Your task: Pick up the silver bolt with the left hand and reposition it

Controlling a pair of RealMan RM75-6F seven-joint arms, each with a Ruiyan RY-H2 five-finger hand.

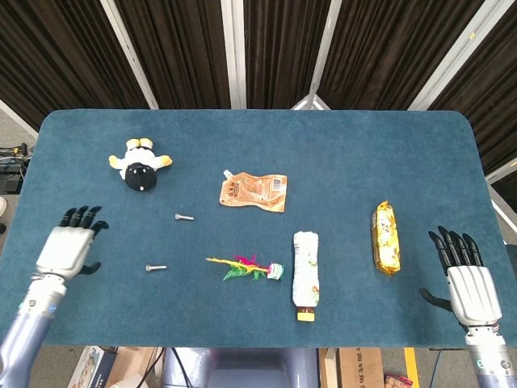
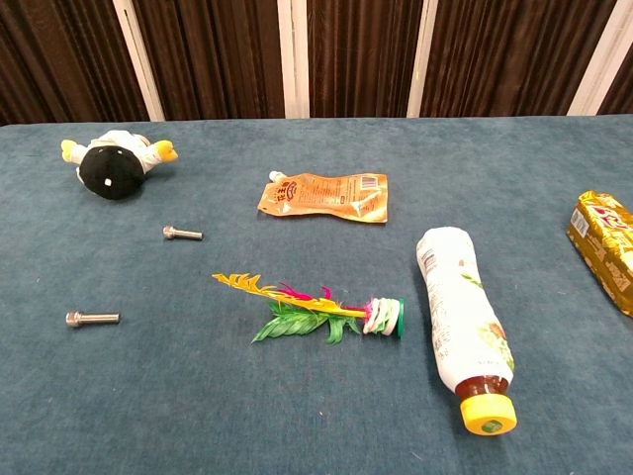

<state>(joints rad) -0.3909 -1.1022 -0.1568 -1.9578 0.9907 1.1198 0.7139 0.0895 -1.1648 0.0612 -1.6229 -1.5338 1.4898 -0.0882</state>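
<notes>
Two silver bolts lie on the blue table. The nearer bolt (image 1: 156,267) (image 2: 91,319) lies flat towards the front left; the farther bolt (image 1: 184,217) (image 2: 182,234) lies beyond it, to its right. My left hand (image 1: 69,244) hovers at the left edge, fingers spread, holding nothing, well left of both bolts. At the front right corner, my right hand (image 1: 466,275) is likewise spread and holds nothing. Neither hand shows in the chest view.
A plush penguin (image 1: 140,166) (image 2: 113,163) lies at the back left. An orange pouch (image 1: 254,191) (image 2: 326,196) sits mid-table, a feather toy (image 1: 245,267) (image 2: 312,307) and white bottle (image 1: 305,265) (image 2: 463,322) nearer the front. A gold snack pack (image 1: 385,237) (image 2: 605,245) lies right.
</notes>
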